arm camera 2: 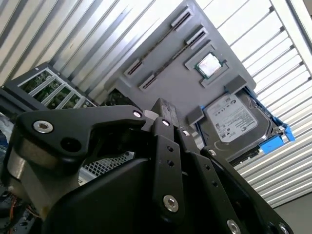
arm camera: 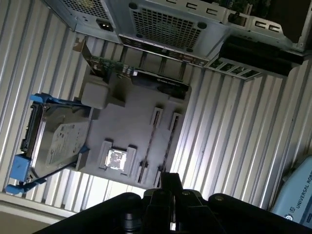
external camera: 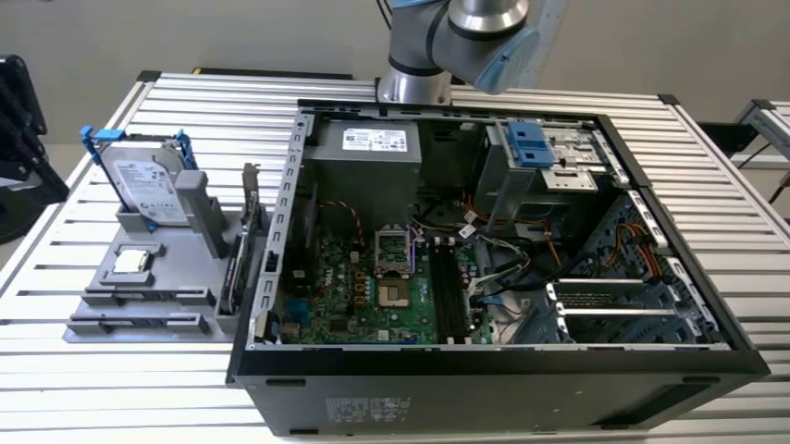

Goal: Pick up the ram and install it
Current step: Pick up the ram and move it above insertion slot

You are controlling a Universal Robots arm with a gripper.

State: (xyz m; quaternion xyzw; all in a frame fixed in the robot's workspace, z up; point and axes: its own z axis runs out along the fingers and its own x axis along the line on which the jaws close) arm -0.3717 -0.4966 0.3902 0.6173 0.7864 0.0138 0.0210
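The ram (external camera: 139, 297) stands on edge in the gray holder (external camera: 111, 277), at nine o'clock of the open computer case (external camera: 494, 365) in the exterior view. Loose cables (external camera: 500, 273) crowd the memory slots (external camera: 447, 301): snag risk at seating.

Second wrist view: the tool (arm camera 2: 165, 108) hangs above the holder, apart from the ram. It is closed. The hard drive (arm camera 2: 234, 122) sits close by: collision risk.

First wrist view: the ram (arm camera: 150, 141) reads as a thin line. An off-centre grip could tilt or jam it.
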